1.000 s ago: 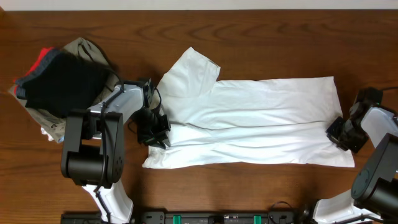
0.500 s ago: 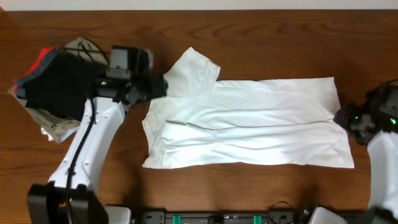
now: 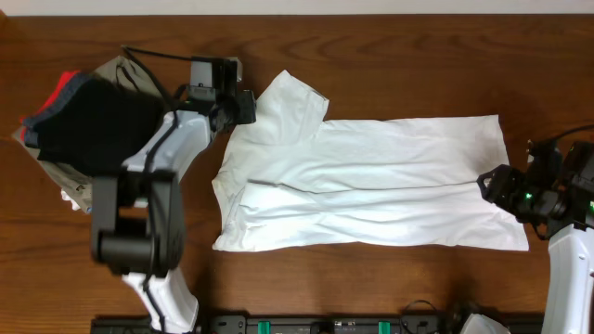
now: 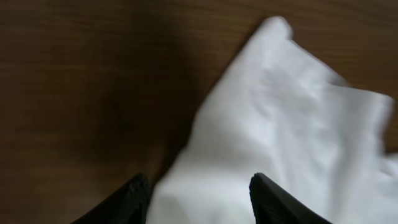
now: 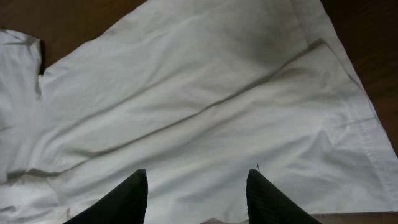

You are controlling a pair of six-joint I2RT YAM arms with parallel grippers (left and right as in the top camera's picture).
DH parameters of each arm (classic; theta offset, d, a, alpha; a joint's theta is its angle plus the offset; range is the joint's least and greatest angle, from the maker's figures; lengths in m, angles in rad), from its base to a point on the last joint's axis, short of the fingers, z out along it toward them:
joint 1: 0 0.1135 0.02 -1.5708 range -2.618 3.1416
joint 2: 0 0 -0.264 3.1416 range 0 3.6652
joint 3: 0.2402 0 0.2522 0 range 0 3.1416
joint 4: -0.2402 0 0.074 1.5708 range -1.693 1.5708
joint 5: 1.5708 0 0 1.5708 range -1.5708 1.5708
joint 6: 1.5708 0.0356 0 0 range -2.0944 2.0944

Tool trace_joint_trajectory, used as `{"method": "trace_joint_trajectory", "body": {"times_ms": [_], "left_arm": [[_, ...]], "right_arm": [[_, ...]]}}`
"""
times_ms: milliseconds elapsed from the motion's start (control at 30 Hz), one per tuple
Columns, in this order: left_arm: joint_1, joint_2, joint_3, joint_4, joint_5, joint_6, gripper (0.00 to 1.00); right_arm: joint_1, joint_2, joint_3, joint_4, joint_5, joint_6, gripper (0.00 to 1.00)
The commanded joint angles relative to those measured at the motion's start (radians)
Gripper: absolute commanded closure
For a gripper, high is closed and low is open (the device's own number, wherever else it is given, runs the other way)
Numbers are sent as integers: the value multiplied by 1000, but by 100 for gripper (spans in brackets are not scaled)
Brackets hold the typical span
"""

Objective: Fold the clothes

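The white garment [image 3: 371, 181] lies spread across the middle of the tabletop [image 3: 390, 46], laid as a long wrinkled band. One sleeve [image 3: 283, 107] sticks out at its upper left corner. Any print on the cloth is too small to make out.

The left gripper [image 3: 246, 107] hangs just beside that sleeve, at its outer edge. In the left wrist view its two dark fingertips [image 4: 134, 199] stand apart, cut off by the bottom of the frame. White fabric and bare wood lie blurred beneath them, and the jaws are open with nothing pinched.

The right gripper [image 3: 489, 184] sits over the garment's right-hand edge, with part of its arm cut off by the frame's right side. From the right wrist, the jaws are likewise open. The fingertips [image 5: 127, 199] are spread above the creased cloth and do not clamp it. They do not touch the fabric. A short dark strip [image 5: 42, 57] shows at the far left of that view, and what it is stays unclear.

At the tabletop's left end, well apart from the white garment, sits a pile of folded garments. A black one [image 3: 93, 121] lies on top, and only the edges of the khaki [image 3: 111, 70] and red [image 3: 67, 83] ones show.
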Motion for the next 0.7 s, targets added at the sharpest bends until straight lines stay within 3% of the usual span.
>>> {"method": "trace_joint_trajectory", "body": {"times_ms": [0, 433, 500, 533, 600, 667], "left_arm": [[13, 63, 53, 31, -8, 31, 45], [-14, 148, 57, -5, 56, 48, 47], [-23, 148, 56, -11, 56, 48, 72], [-24, 148, 57, -11, 56, 47, 80], [-26, 148, 57, -11, 56, 47, 90], [-26, 145, 57, -17, 56, 47, 94]], "right_arm": [[6, -8, 7, -5, -20, -44, 50], [6, -5, 6, -4, 18, -43, 50], [6, -5, 6, -4, 34, -43, 50], [6, -5, 6, -4, 35, -43, 50], [6, -5, 6, -4, 35, -43, 50], [6, -5, 6, -4, 35, -43, 50]]}}
